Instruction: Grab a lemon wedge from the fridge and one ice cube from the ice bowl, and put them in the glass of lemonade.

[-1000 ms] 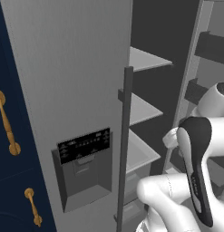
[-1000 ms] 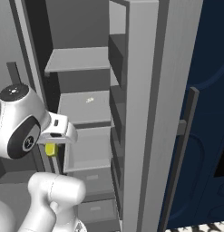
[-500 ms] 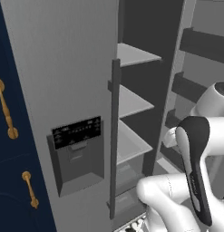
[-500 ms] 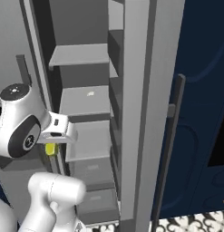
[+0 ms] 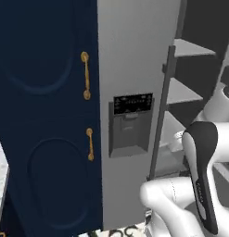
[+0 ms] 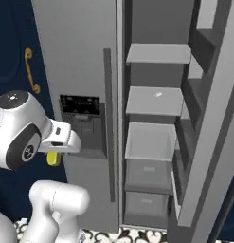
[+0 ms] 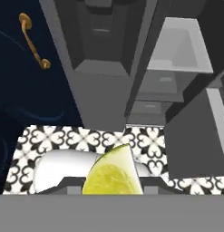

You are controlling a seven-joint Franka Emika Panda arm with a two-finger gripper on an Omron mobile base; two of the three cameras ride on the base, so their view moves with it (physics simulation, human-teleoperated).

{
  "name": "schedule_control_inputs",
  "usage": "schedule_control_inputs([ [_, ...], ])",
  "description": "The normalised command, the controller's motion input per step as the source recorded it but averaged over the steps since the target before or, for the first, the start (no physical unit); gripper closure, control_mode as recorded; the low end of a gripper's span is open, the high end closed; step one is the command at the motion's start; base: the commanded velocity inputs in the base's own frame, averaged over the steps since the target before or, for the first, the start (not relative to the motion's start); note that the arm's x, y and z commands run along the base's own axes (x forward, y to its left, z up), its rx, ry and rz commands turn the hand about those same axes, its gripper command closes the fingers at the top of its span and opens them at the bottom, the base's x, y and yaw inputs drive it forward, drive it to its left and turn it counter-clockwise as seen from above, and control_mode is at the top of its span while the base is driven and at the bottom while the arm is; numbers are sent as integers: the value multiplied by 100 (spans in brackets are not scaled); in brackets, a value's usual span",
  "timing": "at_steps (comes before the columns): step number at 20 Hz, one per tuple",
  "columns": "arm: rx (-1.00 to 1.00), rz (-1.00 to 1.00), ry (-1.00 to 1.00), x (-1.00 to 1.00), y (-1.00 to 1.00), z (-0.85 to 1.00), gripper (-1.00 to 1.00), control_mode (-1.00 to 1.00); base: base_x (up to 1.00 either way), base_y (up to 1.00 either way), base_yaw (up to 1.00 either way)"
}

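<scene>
At the far left of the right base view a navy cabinet [image 6: 14, 42] with a brass handle [image 6: 29, 70] fills the edge; the same cabinet takes the whole left half of the left base view. Next comes the fridge [image 6: 76, 57], its grey left door closed, with the black dispenser panel [image 6: 80, 103] at mid-height and a dark bar handle [image 6: 108, 118] beside it. Low in the left of that view the gripper [image 6: 54, 153] hangs in front of the dispenser, clamped on the lemon wedge [image 6: 53, 158], a small yellow bit just below the hand; in the hand view the wedge [image 7: 113, 174] sits large at bottom centre, rind uppermost, above the patterned floor [image 7: 145, 140]. Right of centre the fridge's other side stands open, showing grey shelves [image 6: 156, 99], with a small whitish item on the second one down. The wedge looks light, soft and wet, so likely slippery: I would judge a gentle pinch across its flat cut faces safest, since squeezing hard could crush it or let it squirt free.
</scene>
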Motion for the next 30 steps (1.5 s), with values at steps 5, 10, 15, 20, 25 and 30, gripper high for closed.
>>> schedule_control_inputs([
  [5, 0, 0, 0, 0, 0, 0, 100, 100, 0, 59, 89],
  [10, 0, 0, 0, 0, 0, 0, 100, 100, 0, -20, 78],
  [15, 0, 0, 0, 0, 0, 0, 100, 100, 3, -15, 79],
  [20, 0, 0, 0, 0, 0, 0, 100, 100, 52, 0, 80],
  [25, 0, 0, 0, 0, 0, 0, 100, 100, 71, 0, 55],
  [30, 0, 0, 0, 0, 0, 0, 100, 100, 42, 1, 38],
])
